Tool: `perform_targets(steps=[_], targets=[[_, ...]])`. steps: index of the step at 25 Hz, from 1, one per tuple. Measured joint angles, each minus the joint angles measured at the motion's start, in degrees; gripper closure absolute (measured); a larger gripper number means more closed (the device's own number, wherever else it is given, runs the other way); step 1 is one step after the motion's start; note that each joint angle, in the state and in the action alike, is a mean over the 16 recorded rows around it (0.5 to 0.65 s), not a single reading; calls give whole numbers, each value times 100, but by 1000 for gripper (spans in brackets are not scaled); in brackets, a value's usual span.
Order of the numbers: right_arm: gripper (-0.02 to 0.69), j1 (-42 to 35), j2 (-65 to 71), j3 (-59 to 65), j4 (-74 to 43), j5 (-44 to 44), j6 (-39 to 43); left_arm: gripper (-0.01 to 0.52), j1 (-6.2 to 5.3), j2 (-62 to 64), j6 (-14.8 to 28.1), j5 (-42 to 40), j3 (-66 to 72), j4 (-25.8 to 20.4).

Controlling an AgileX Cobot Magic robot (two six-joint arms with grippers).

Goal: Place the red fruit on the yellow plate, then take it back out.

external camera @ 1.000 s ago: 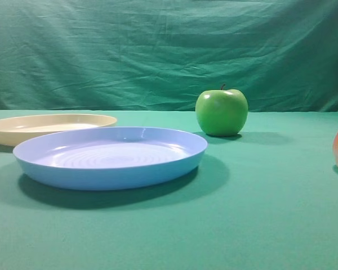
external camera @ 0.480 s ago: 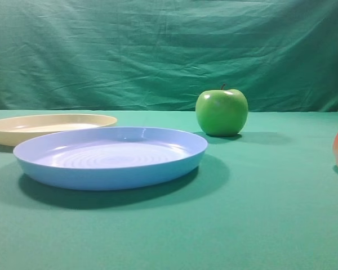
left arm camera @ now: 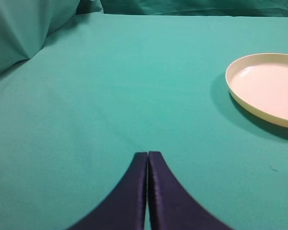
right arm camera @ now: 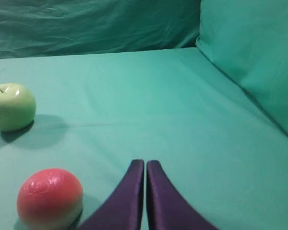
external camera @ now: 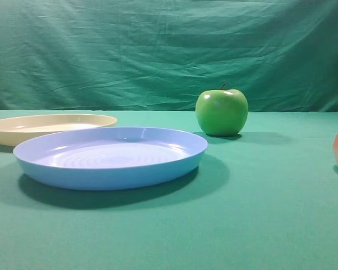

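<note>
text: none readable | labels: none | signs: none

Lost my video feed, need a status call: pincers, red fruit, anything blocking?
Left pincer shut, empty; right pincer shut, empty. Red fruit on the cloth left of right pincer, untouched. Yellow plate bare. Blue plate and green apple between fruit and plate.

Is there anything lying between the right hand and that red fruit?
No. In the right wrist view only bare green cloth separates the shut right hand from the red fruit.
</note>
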Motion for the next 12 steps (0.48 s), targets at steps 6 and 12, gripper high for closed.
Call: perform_targets(steps=[6, 12], targets=[[665, -3, 0, 37, 7, 72, 59, 514, 0, 0, 0, 0, 0, 0], [665, -3, 0, 39, 7, 139, 82, 514, 0, 0, 0, 0, 0, 0]])
